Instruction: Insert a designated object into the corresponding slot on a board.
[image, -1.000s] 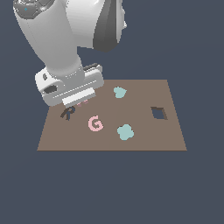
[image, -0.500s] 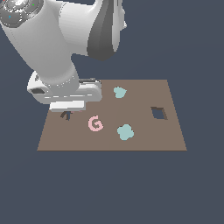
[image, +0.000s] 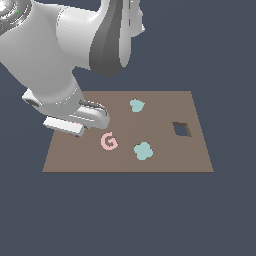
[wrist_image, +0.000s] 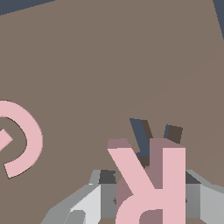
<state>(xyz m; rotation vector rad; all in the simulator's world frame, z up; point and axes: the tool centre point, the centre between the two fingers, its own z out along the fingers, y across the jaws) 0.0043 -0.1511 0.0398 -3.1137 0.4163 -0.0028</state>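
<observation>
Gripper (wrist_image: 144, 203) closed on the pink R (wrist_image: 151, 181) — fingers (wrist_image: 98, 199) pressed against both sides. R held low over the brown board (image: 165, 160), partly sunk into the dark R-shaped slot (wrist_image: 144, 133). Near it, pink G (image: 108, 141); farther off — two teal shapes (image: 143, 150).

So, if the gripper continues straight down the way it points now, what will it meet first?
Most likely the slot in the board: in the wrist view the gripper holds the pink R just over that dark cut-out. How far above it is unclear.
</observation>
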